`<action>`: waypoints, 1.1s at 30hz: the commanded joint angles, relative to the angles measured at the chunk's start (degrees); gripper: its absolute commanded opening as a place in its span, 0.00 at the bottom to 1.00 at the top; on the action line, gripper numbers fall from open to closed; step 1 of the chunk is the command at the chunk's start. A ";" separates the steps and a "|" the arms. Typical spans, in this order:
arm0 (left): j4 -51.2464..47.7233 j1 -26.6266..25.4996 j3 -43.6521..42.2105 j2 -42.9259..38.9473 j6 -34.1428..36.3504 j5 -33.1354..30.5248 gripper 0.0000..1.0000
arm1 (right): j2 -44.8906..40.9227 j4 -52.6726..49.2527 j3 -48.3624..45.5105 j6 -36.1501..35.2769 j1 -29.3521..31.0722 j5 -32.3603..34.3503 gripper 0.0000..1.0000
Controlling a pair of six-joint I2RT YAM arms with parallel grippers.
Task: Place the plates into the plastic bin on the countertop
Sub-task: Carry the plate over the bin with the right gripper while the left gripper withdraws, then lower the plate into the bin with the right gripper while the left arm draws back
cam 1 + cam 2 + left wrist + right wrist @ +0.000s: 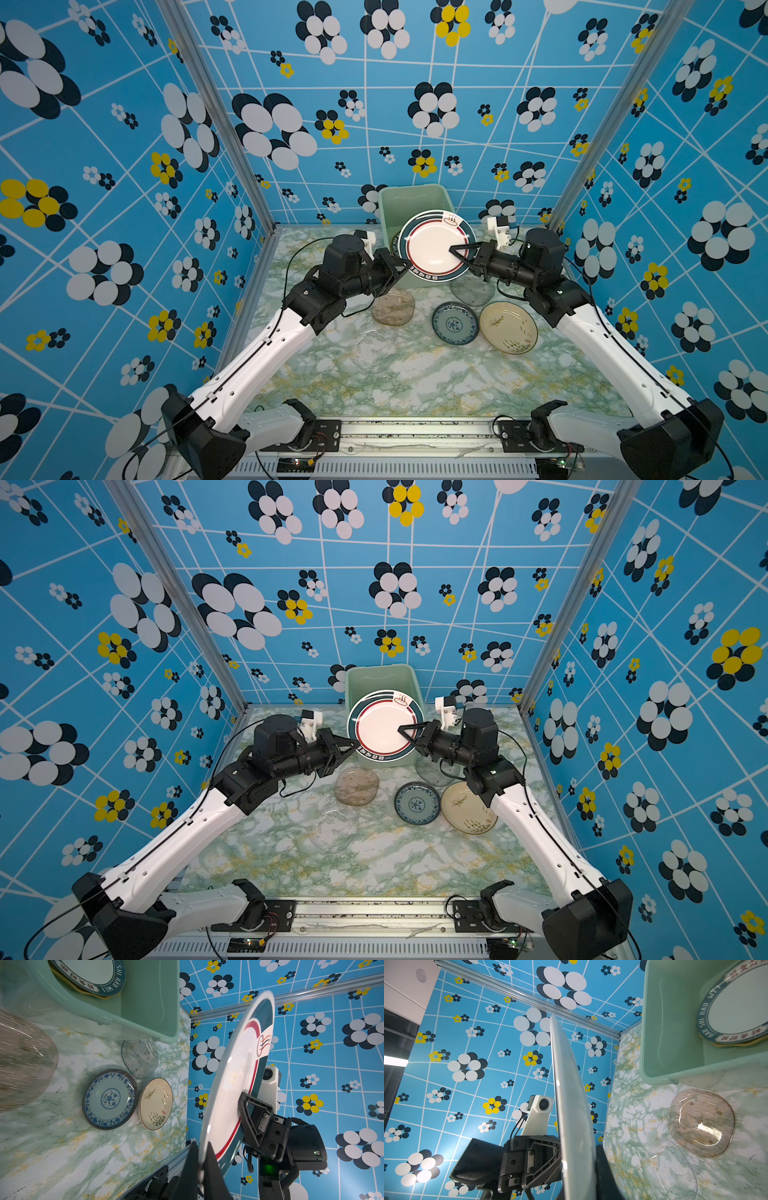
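A white dark-rimmed plate (pixel 436 245) (pixel 382 729) hangs above the mint-green plastic bin (pixel 411 193) (pixel 378 671), held from both sides. My left gripper (pixel 401 270) (pixel 200 1159) is shut on its left rim. My right gripper (pixel 457 253) (pixel 589 1167) is shut on its right rim, one finger lying over the white face. Inside the bin, a second dark-rimmed plate (pixel 99 982) (pixel 733 1012) rests on a yellow one (pixel 737 1044). On the countertop (pixel 415 382) lie a brown glass plate (pixel 392 307), a blue-patterned plate (pixel 455 323), a cream plate (pixel 508 327), a grey glass plate (pixel 471 291) and a clear plate (pixel 372 349).
Blue flowered walls close in the left, back and right sides. The bin stands against the back wall. The grey glass plate lies partly under my right arm, right at the bin's front wall. A metal rail (pixel 415 432) runs along the front edge.
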 commanded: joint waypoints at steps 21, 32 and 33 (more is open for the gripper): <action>4.21 7.04 -3.15 -16.16 28.29 -7.58 0.93 | 9.63 -14.50 17.79 15.60 4.34 25.85 0.00; 3.19 8.28 -8.80 -23.11 45.28 -13.24 0.99 | 33.61 -15.07 37.34 24.98 8.21 34.68 0.00; 3.07 8.33 -9.22 -23.15 45.93 -13.41 0.99 | 35.84 -15.71 39.07 25.88 8.16 34.84 0.00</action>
